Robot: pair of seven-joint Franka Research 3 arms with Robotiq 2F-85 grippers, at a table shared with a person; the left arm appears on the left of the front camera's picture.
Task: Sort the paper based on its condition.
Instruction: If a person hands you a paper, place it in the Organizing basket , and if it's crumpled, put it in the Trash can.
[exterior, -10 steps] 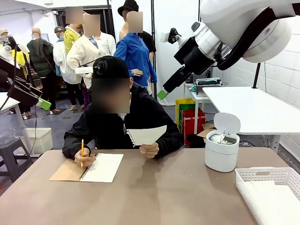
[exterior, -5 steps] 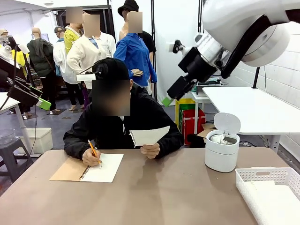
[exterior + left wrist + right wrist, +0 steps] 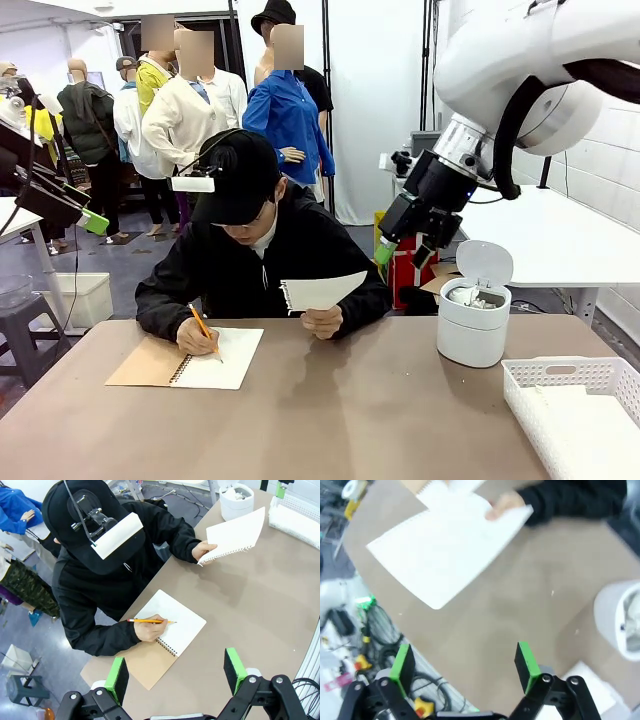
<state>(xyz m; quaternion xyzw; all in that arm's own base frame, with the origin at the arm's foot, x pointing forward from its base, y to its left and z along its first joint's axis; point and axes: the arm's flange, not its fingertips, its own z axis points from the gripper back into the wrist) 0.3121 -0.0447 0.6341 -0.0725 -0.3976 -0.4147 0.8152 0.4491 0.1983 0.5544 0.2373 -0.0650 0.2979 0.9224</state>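
Note:
A person at the far side holds up a smooth white sheet of paper (image 3: 318,292) in one hand; in the left wrist view this paper (image 3: 235,535) is at the upper right. My right gripper (image 3: 400,250) hangs open in the air, right of and above the sheet. Its wrist view shows the open gripper (image 3: 464,662) with nothing between its green pads (image 3: 525,660), and the blurred paper (image 3: 445,555) far beyond them. My left gripper (image 3: 176,672) is open and empty, high above the notebook (image 3: 170,635). Crumpled paper (image 3: 470,296) lies in the bin.
The person's other hand writes with a pencil (image 3: 202,325) in a brown-covered spiral notebook (image 3: 190,360). A white bin (image 3: 472,335) with its lid up stands at the table's right. A white basket (image 3: 575,375) with flat white sheets inside sits at the front right corner.
My right arm has swung down and to the right, bringing its gripper lower and closer to the held sheet. The person's pencil hand has moved onto the notebook page.

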